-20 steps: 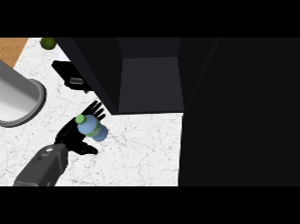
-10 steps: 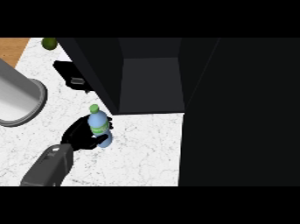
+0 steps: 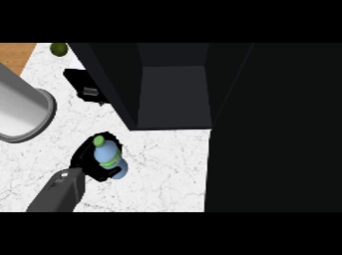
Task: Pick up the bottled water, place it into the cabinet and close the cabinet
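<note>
Black left hand (image 3: 86, 160) curled round bottled water (image 3: 108, 155), palm mostly hidden, cabinet (image 3: 175, 94) open

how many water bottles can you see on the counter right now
1. The bottled water is in the left hand, whose fingers curl round it, above the white counter just in front of the open cabinet. Others might be hidden in the cabinet's dark interior.

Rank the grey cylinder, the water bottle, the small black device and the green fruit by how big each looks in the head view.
1. grey cylinder, cut off by the left edge
2. water bottle, held in the left hand
3. small black device, partly behind the cabinet, so unsure against the bottle
4. green fruit
</note>
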Robot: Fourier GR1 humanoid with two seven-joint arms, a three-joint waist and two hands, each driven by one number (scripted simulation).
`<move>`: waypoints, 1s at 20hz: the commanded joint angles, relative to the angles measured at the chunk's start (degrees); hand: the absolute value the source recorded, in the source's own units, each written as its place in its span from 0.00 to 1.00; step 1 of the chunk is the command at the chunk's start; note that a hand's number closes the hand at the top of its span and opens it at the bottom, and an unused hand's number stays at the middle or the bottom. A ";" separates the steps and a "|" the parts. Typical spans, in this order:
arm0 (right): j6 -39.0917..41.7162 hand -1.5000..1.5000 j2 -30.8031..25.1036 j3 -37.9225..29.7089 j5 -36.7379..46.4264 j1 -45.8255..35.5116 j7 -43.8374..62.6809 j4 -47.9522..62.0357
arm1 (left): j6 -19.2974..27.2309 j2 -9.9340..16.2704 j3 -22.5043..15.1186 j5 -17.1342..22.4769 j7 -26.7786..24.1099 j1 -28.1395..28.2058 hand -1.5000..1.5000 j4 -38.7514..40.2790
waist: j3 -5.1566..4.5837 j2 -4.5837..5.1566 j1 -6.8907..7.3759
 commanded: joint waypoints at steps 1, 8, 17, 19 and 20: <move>0.40 0.00 -0.34 -1.22 -1.40 -0.70 0.08 0.66 | 0.97 0.99 4.12 3.64 -8.09 3.90 1.00 -1.49 | 0.05 -0.17 1.04; -0.05 0.00 0.09 -1.36 -1.29 0.29 -1.54 1.99 | 2.64 1.91 8.34 9.22 -10.72 9.91 1.00 -4.90 | 0.13 -0.45 1.19; 0.72 0.00 -1.33 0.08 -0.31 1.62 -2.63 1.93 | 3.08 -0.41 8.91 15.99 -0.44 8.55 1.00 -11.61 | 0.17 -0.55 1.05; -1.68 0.00 -0.43 0.55 0.16 -1.64 1.66 0.11 | 2.51 -2.42 7.42 16.98 1.40 12.16 1.00 -17.21 | 0.19 -0.61 1.60; -0.82 0.00 -0.47 2.20 1.49 2.05 -2.16 0.72 | 6.02 -4.52 6.20 17.41 4.36 14.31 1.00 -23.53 | 0.26 -0.86 1.85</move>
